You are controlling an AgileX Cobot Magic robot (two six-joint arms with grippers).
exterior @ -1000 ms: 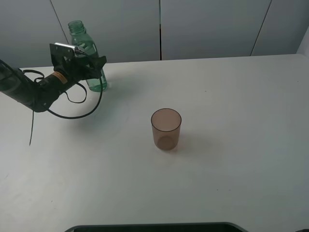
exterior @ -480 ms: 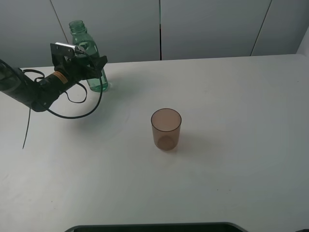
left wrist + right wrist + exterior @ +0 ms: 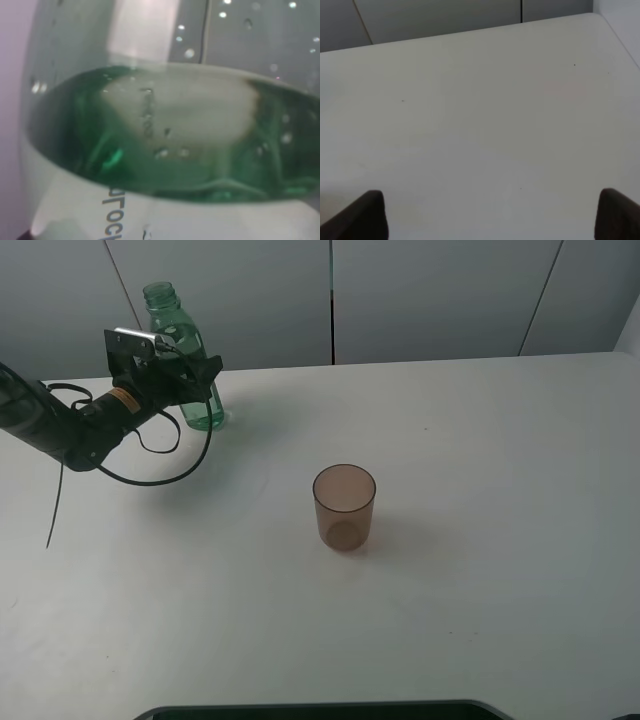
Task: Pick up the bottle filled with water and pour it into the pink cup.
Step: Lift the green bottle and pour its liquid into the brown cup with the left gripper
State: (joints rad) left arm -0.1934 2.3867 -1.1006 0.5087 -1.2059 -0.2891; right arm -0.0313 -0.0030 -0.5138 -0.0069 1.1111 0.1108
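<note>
at the far left of the white table (image 3: 480,440), near its back edge, the left gripper (image 3: 192,372) is closed on the bottle (image 3: 168,320), its jaws set either side of the green body about halfway up. the bottle stands upright with its base seemingly on the tabletop, and its open, capless neck rises above the arm. the left wrist view is filled by the curved green wall, beaded with droplets, with a waterline across it. judged from this, the bottle is thin, smooth plastic that would give under a hard squeeze and could slip where wet. the water makes it bottom-heavy, and with no cap any early tilt would spill. the mid-body hold, below the shoulder, looks like the sound place to take it. a black cable (image 3: 150,475) loops from the arm onto the table just beside the bottle and could drag when the arm moves.

toward the middle, well apart from the bottle, the pink cup (image 3: 344,505) stands upright and appears empty. it looks light and easy to knock over. nothing lies between the two.

to the right the table holds nothing else. the right gripper (image 3: 490,217) shows only in its own wrist view, fingertips spread wide over bare tabletop, holding nothing.
</note>
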